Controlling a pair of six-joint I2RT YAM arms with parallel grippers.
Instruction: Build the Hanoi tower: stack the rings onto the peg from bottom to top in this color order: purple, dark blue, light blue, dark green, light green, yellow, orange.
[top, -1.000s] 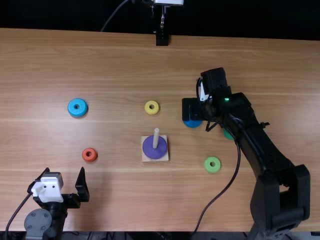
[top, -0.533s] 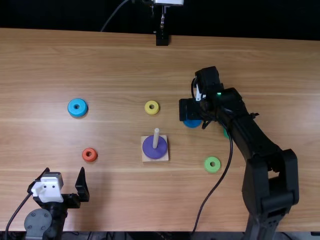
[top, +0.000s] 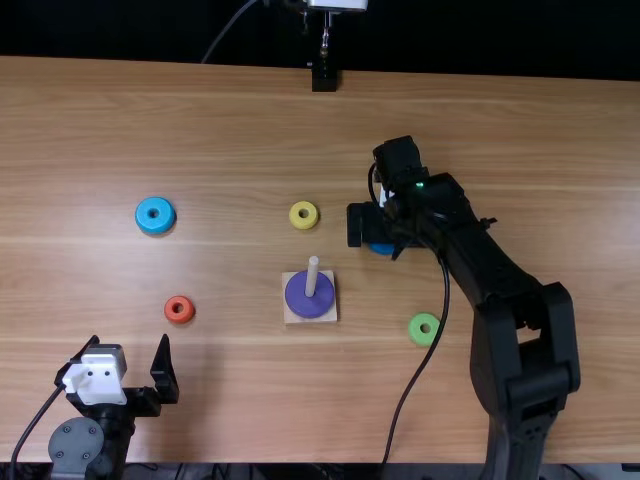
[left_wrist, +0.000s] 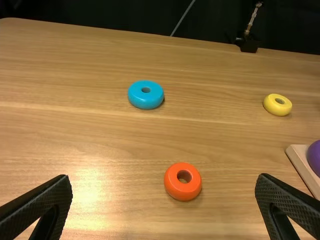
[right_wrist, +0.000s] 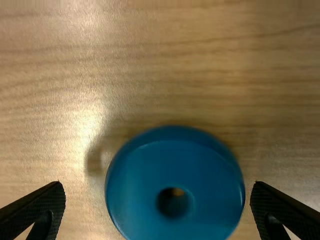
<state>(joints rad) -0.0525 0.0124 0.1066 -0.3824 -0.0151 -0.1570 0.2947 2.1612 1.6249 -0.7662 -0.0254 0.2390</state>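
One purple ring around peg, left gripper fingers apart, right gripper likewise

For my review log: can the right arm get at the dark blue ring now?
Likely yes: the right gripper hangs open over the dark blue ring, a finger towards each side, nothing between.
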